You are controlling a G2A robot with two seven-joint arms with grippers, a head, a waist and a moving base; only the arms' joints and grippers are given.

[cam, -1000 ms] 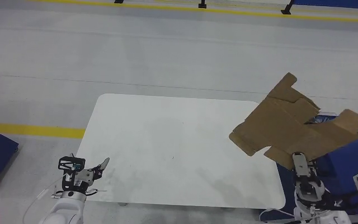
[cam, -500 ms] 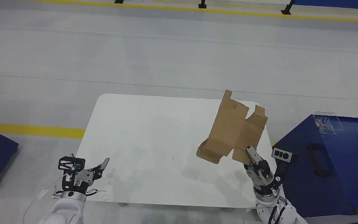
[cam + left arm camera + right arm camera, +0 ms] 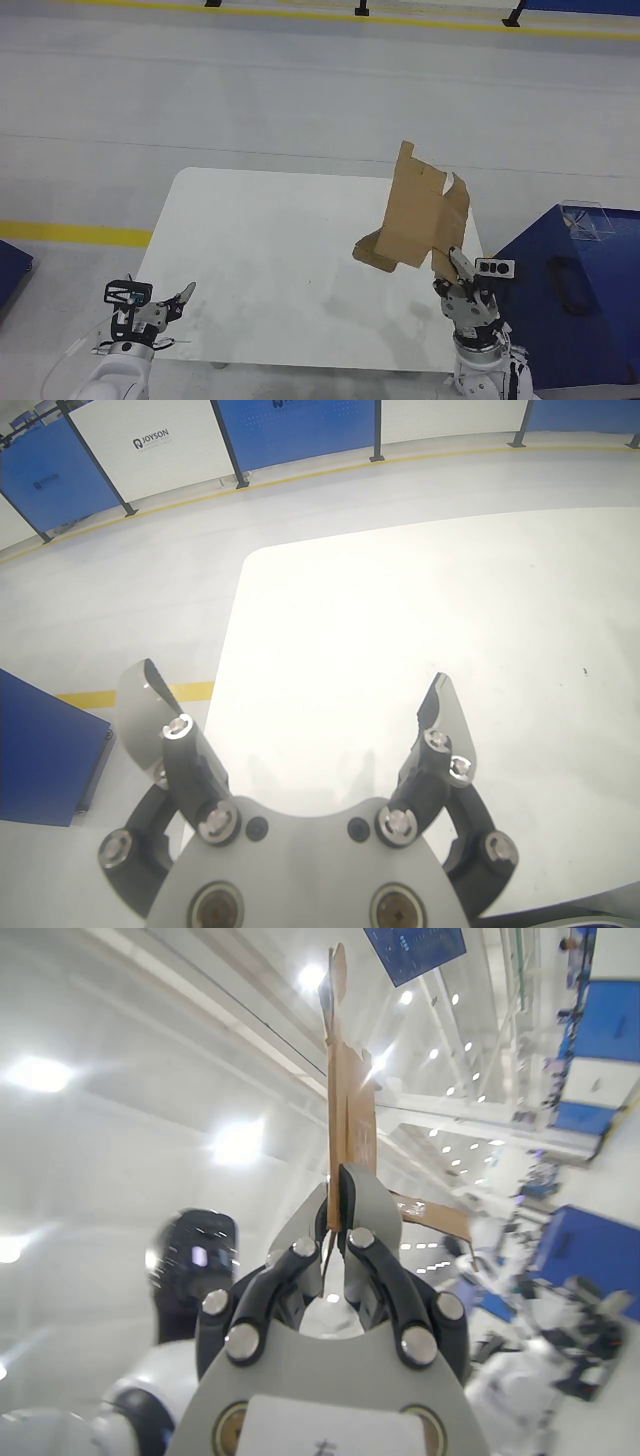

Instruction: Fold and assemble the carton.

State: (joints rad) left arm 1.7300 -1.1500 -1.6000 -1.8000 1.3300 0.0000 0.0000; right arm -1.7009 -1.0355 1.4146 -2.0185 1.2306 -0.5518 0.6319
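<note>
One flattened carton (image 3: 415,215) stands pinched in the right gripper (image 3: 334,1188) over the table (image 3: 260,270) (left gripper (image 3: 292,672) gapes empty).

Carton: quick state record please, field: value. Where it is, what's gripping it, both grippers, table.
carton: flat brown blank, not yet assembled, held up on edge over the table's right part
held by: right gripper, shut on the carton's lower edge
left gripper: open, holding nothing, at the table's near left corner
table: white, rounded corners
carton touching table: no
</note>
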